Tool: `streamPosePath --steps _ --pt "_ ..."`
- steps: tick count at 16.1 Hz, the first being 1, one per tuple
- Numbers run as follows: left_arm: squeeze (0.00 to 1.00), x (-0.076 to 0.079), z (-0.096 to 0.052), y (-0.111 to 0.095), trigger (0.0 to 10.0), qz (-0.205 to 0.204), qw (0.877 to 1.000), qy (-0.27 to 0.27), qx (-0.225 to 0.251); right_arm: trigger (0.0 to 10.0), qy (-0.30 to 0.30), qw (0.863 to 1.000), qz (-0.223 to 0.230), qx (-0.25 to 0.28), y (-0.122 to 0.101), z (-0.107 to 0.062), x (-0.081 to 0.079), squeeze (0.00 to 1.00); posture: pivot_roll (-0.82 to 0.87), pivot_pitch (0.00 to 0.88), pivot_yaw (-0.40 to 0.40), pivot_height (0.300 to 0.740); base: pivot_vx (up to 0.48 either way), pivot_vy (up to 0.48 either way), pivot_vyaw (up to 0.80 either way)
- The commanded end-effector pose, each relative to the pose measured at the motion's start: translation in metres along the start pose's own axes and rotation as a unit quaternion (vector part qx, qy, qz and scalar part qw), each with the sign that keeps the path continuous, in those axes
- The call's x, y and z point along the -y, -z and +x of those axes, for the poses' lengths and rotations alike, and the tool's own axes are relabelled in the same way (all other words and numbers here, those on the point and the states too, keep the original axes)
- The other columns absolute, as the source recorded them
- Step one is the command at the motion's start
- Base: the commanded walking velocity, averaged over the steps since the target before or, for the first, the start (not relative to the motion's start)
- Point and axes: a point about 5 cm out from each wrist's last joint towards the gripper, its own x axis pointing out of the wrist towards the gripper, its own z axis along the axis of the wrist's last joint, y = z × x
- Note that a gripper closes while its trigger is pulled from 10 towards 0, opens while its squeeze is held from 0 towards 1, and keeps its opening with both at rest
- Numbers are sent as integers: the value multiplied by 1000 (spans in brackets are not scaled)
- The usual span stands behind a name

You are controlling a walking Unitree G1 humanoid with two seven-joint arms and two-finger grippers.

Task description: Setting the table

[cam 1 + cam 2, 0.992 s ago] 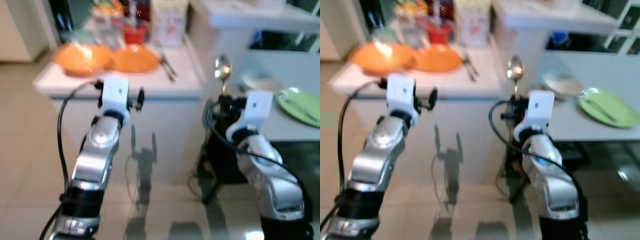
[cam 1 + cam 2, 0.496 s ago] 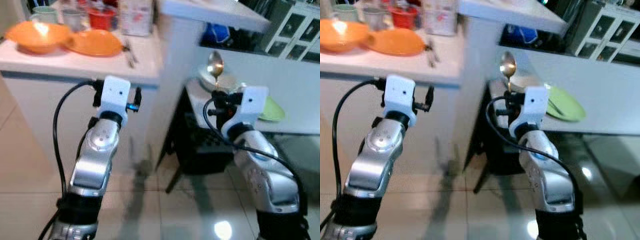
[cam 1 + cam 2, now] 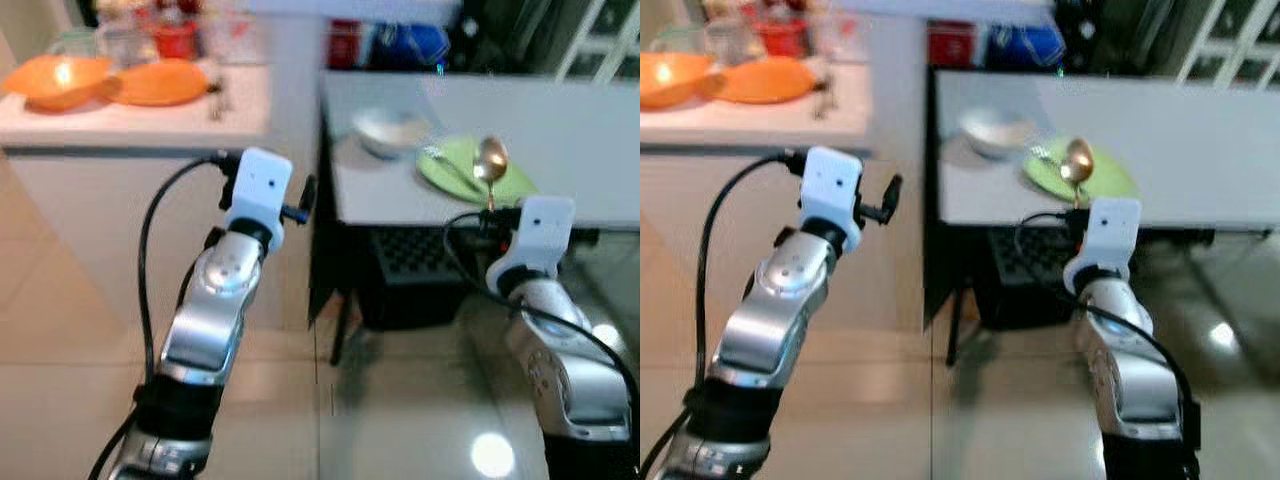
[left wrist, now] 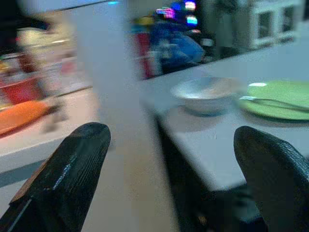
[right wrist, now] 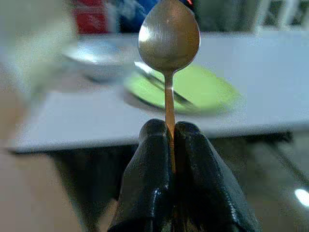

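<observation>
My right gripper (image 5: 167, 137) is shut on a metal spoon (image 5: 168, 43), which stands upright with its bowl on top (image 3: 491, 160). It hangs short of the near edge of a white table (image 3: 560, 110). On that table lie a green plate (image 3: 470, 178) with a fork (image 4: 275, 103) across it and a white bowl (image 3: 389, 130) beside it. My left gripper (image 4: 169, 145) is raised in front of me, open, with nothing between its fingers (image 4: 67, 174).
A white counter (image 3: 140, 118) at the left carries an orange bowl (image 3: 55, 80), an orange plate (image 3: 158, 82), cutlery and jars. A dark crate (image 3: 415, 275) sits under the table. Tiled floor lies in front.
The whole view has swung to the right: the table with the green plate and white bowl now faces me and the counter has slid left. The spoon stays held upright.
</observation>
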Motion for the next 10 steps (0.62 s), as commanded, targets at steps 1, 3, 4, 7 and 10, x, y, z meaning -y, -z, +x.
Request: streamPosePath --steps 1,3,4,7,10 --pt "0 4 3 -5 10000 -2 1000 16 12 10000 15 1000 -7 4 -4 0 3 0 -63 0 44 740 0 -480 0" --pt "0 0 6 -2 10000 -20 1000 11 4 10000 7 1000 -21 -5 -5 1 0 0 -76 0 54 740 0 -480 0" --pt "0 -1 7 0 10000 -18 1000 7 4 10000 3 999 -34 -7 -4 1 -1 0 -77 0 49 740 0 0 0" --pt "0 -8 5 -3 10000 -50 998 -23 14 10000 -11 998 -63 -17 -5 6 -1 0 -61 0 24 740 0 0 0" --pt "0 -14 7 -2 10000 -55 998 -32 21 10000 -34 998 -43 -10 -11 10 -10 0 -48 0 8 740 0 0 0"
